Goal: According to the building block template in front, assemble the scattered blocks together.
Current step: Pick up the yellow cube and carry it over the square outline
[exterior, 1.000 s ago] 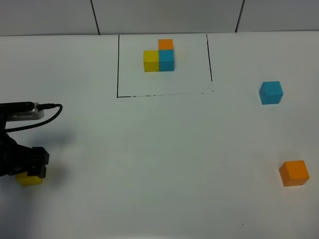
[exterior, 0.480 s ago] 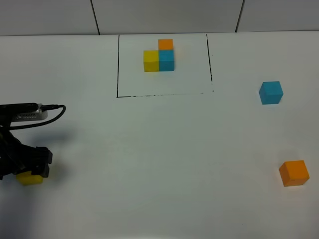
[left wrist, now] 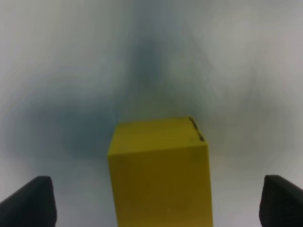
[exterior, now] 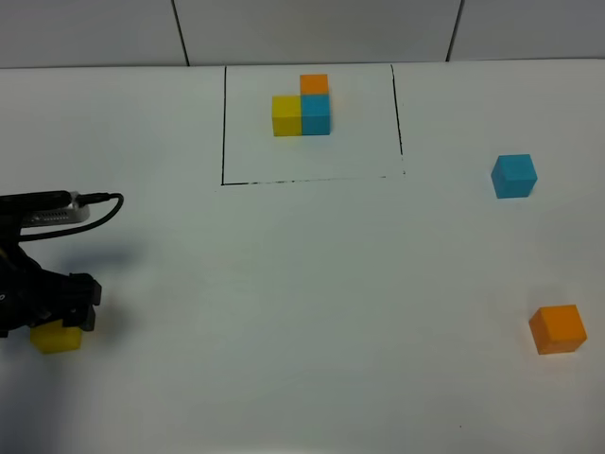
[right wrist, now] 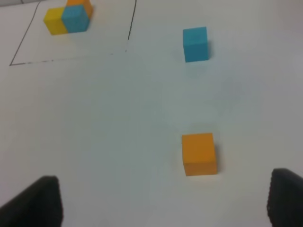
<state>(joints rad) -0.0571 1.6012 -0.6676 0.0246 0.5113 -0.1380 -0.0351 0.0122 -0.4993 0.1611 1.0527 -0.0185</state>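
Note:
The building block template (exterior: 302, 106) is a yellow, blue and orange cluster inside a thin black rectangle at the table's far middle, also seen as template (right wrist: 68, 18). Of the scattered blocks, the yellow cube (exterior: 55, 339) lies at the near left, partly under my left gripper (exterior: 52, 317). In the left wrist view the yellow cube (left wrist: 160, 170) stands between the wide-apart fingers of the left gripper (left wrist: 158, 203), untouched. The blue cube (exterior: 513, 176) and orange cube (exterior: 557, 328) rest on the right. My right gripper (right wrist: 161, 201) is open above the table, nearer than the orange cube (right wrist: 199, 153) and blue cube (right wrist: 195, 43).
A white tabletop (exterior: 302, 284) carries everything, with a tiled wall (exterior: 312, 28) behind its far edge. The left arm's black cable (exterior: 95, 203) loops over the table at the left.
My left gripper has edged slightly to the right over the yellow cube. None of the cubes has moved.

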